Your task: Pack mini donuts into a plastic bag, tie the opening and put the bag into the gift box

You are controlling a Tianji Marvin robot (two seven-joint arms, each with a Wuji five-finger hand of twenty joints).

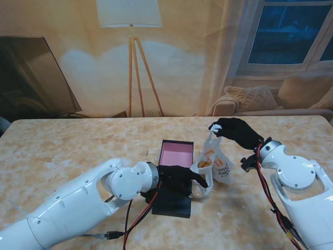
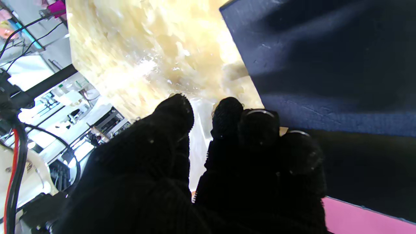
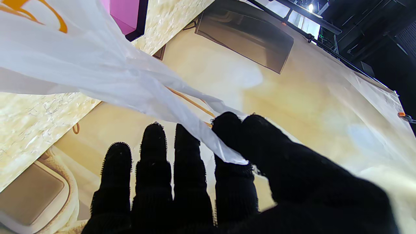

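Stand view, left to right: black-gloved left hand point(image 1: 179, 179) is reaching over the open dark gift box with pink lining point(image 1: 174, 154), its fingers closing on the near rim of the white printed plastic bag point(image 1: 216, 165), though that grip is partly hidden. The bag is standing just right of the box, brown mini donuts point(image 1: 204, 163) showing inside. Black-gloved right hand point(image 1: 237, 131) is pinching the far handle between thumb and forefinger, stretching it upward; remaining fingers are spreading apart.

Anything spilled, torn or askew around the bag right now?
Nothing stands out. The plastic bag stands beside the open gift box, its handles stretched between the right hand and left hand. No spilled donuts or tears show.
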